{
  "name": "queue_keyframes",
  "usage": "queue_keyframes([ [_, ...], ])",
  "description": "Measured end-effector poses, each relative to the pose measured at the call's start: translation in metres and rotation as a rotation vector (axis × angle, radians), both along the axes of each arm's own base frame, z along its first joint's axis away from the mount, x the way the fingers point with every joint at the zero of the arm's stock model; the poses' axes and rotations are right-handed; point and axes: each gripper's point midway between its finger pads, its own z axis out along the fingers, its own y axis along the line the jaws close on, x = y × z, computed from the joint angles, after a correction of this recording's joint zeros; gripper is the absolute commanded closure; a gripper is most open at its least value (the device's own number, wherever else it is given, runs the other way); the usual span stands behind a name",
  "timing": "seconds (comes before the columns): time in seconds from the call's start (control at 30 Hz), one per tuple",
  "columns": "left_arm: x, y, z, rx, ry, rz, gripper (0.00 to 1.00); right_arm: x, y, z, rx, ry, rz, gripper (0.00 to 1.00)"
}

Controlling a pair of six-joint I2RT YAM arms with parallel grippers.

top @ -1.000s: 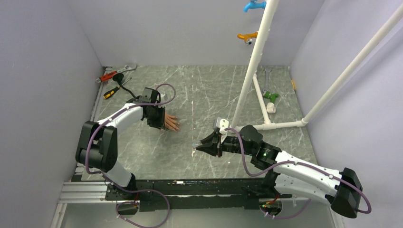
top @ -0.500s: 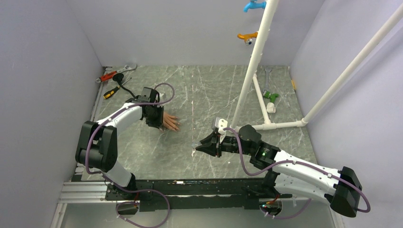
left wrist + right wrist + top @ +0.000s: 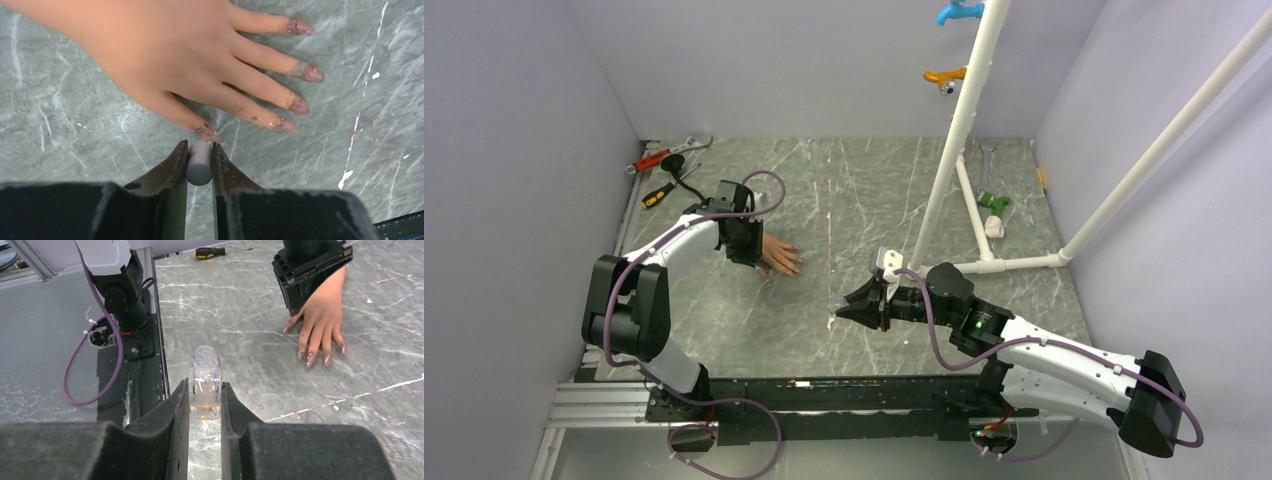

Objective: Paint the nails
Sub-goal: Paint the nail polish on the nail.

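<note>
Bare marble surface (image 3: pixel 844 200) lies open between the mannequin hand (image 3: pixel 782 260) at left and the right end effector (image 3: pixel 838 313) near centre. A white pipe frame (image 3: pixel 947 160) rises just behind that end effector, blocking the right side. A wrench (image 3: pixel 672 153) and screwdriver (image 3: pixel 657 196) crowd the far left corner by the side wall (image 3: pixel 524 150).

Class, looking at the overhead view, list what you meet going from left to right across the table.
Yellow-handled screwdriver → mannequin hand → right claw gripping the small clear bottle → green fitting.
</note>
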Motion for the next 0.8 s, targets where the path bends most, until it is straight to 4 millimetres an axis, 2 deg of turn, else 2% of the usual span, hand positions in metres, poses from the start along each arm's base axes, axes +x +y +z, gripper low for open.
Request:
queue_keyframes([
  [0.8,-0.003,-0.013,0.001,-0.034,0.004,-0.035,1.00,0.000,0.000,-0.001,-0.002,0.002,0.001,1.00],
])
